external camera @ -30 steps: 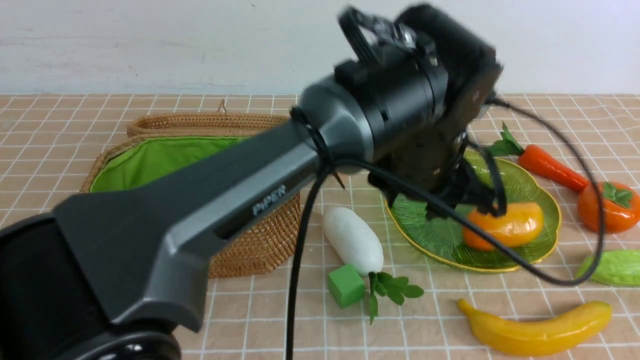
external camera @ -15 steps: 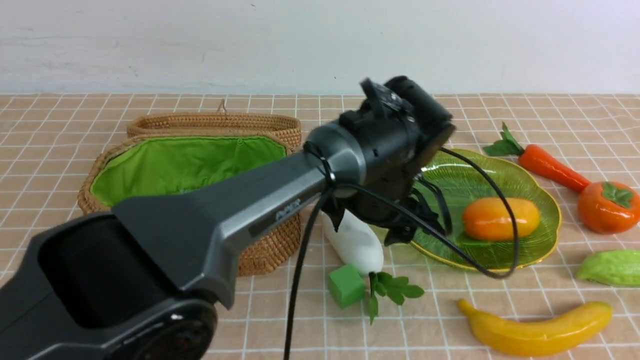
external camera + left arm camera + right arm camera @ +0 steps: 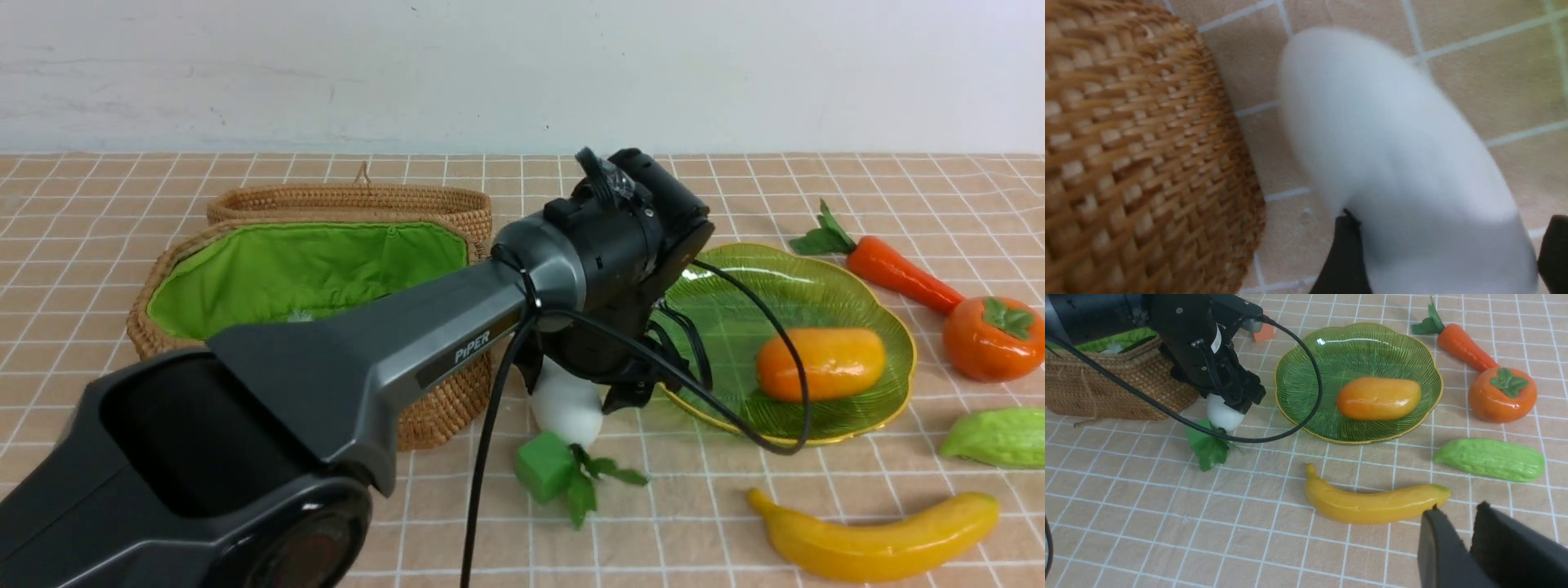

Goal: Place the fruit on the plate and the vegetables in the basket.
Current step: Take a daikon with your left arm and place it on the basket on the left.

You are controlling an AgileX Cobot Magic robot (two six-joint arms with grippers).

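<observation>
Wall (image 3: 245,73): plain white, faintly scuffed, at the table's far edge.
Table cover: peach-beige cloth (image 3: 90,204) with a white grid, reaching the wall.
Light: even, soft shadows.

Mango (image 3: 820,363) on plate (image 3: 857,302), right of basket (image 3: 433,412)

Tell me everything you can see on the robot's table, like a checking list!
Surface: tan checked tablecloth, flat.
Job's things: mango lies on the plate; banana, persimmon, carrot and gourd lie on the cloth; the radish is beside the open basket.
Clutter: green cube by the radish leaves; orange cube behind the left arm.
Claws: left claw grips the radish; right claw is partly open and holds nothing.
Cables: black cable loops in front of the plate.
Surroundings: plain white wall.
</observation>
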